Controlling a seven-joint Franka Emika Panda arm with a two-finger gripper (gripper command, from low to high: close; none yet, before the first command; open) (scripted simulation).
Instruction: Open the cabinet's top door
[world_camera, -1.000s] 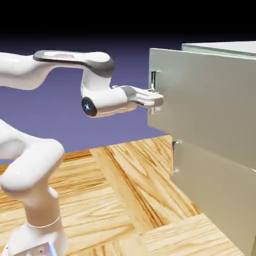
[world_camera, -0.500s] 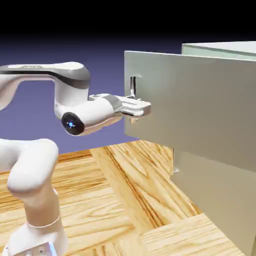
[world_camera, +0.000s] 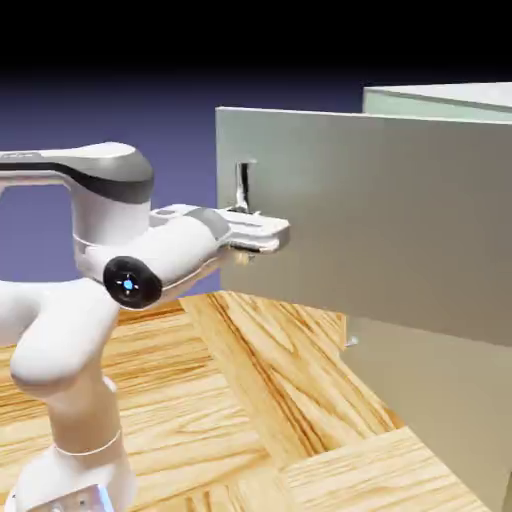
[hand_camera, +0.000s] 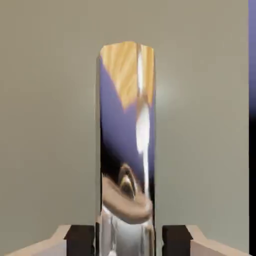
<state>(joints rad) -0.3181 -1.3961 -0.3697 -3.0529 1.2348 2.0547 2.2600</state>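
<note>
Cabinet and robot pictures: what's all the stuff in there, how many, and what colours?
cabinet: one, pale grey-green, exterior view's right
top door: one, grey-green, swung open, in front of the cabinet
top door's handle: one, shiny silver, between the fingertips
lower door: one, grey-green, below the top door
lower handle: one, silver, mostly hidden behind the top door
surface: one, golden wood pattern, under the robot
backdrop: one, blue-violet fading to black, behind everything
robot arm: one, white with dark grey trim, exterior view's left
gripper: one, white, two dark-tipped fingers, at the top door's handle
</note>
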